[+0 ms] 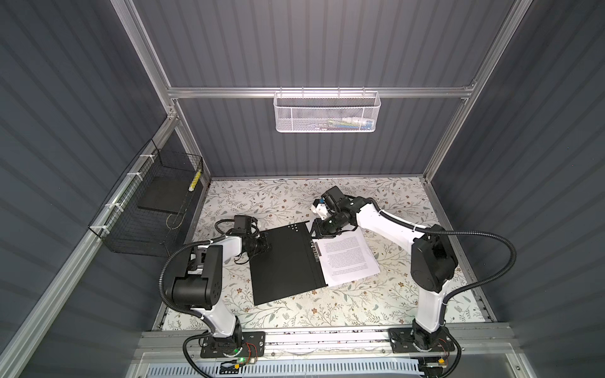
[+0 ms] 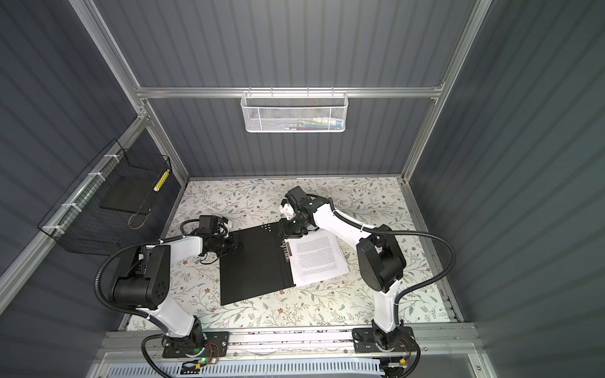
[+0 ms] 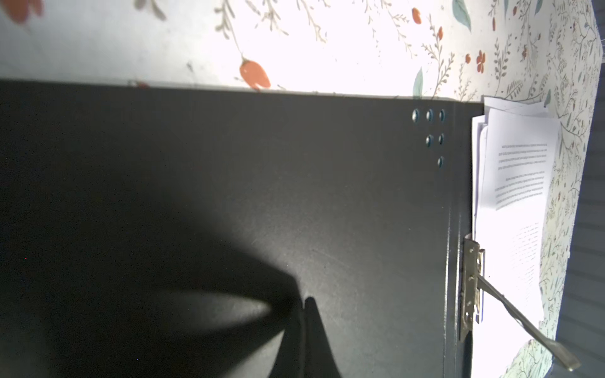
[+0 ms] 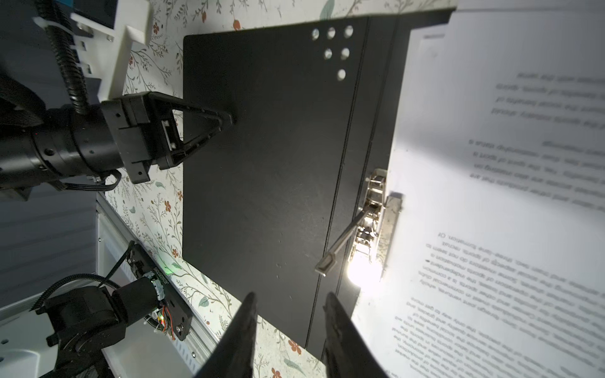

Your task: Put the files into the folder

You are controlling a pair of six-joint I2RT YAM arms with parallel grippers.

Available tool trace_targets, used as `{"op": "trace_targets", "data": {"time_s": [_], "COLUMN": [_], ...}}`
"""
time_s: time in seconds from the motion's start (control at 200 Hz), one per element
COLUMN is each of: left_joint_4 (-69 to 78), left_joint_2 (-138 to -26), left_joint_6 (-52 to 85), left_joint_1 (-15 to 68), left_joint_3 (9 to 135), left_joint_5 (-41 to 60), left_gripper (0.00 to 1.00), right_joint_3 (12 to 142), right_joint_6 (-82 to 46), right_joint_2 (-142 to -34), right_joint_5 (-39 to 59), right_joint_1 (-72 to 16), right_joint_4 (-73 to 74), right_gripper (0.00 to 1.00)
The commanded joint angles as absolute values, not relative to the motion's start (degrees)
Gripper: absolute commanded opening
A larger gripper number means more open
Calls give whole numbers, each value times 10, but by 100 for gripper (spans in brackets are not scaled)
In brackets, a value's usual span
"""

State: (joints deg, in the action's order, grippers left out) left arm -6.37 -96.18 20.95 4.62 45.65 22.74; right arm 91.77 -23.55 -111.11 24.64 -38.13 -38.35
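Right now left claw (image 4: 229, 119) is closed, tips pressing the left cover of the folder (image 1: 281, 261) flat on the counter (image 1: 294, 203), likely so it can't flip shut or slide, clip lever (image 4: 340, 242) raised, files (image 1: 347, 258) lying skewed on the right half against the clip, right claw (image 4: 291, 297) parted and empty near the spine.

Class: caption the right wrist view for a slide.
Shut left jaws rest on the open folder; files lie beside its metal clip.
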Motion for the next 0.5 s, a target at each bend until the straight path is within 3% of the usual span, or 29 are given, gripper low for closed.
{"op": "trace_targets", "data": {"time_s": [0.0, 0.495], "left_joint_4": [-114, -86], "left_joint_2": [-985, -986], "left_joint_6": [189, 197], "left_joint_1": [45, 45], "left_joint_3": [449, 417], "left_joint_5": [172, 165], "left_gripper": [0, 0], "right_joint_3": [953, 1018], "right_joint_6": [-221, -204], "right_joint_2": [-1142, -1228], "right_joint_5": [243, 258], "right_joint_1": [-372, -372], "right_joint_4": [-444, -493], "right_gripper": [34, 25]}}
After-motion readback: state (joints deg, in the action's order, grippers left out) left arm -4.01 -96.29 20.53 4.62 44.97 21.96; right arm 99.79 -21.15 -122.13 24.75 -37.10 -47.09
